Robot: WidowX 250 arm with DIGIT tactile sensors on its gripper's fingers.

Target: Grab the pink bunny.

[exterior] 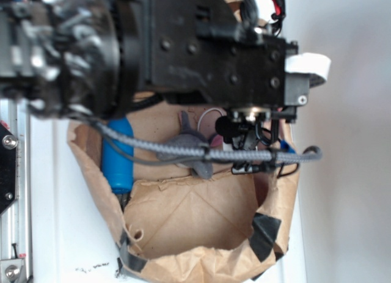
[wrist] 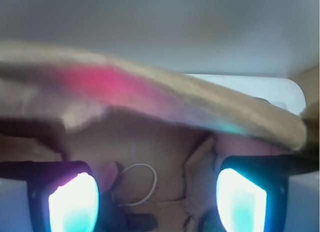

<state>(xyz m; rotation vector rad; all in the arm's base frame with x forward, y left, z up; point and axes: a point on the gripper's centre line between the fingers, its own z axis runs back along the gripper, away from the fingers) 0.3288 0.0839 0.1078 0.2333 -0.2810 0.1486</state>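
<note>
In the wrist view my gripper [wrist: 159,202] is open, its two glowing fingers [wrist: 75,202] wide apart over the floor of a brown paper bag [wrist: 165,147]. A blurred pale-pink mass just above the right finger looks like the pink bunny [wrist: 247,144], mostly hidden. Nothing is between the fingers except a white loop [wrist: 142,184] lying on the bag floor, a pink piece and something dark. In the exterior view the gripper [exterior: 256,154] hangs inside the bag [exterior: 183,216] and hides the bunny.
A grey plush animal [exterior: 192,151] lies left of the gripper, a small pink patch [exterior: 215,138] beside it. A blue cylinder [exterior: 117,154] stands at the bag's left wall. The bag's rim [wrist: 150,101] crosses the wrist view close up. Something green [wrist: 210,223] shows at the bottom.
</note>
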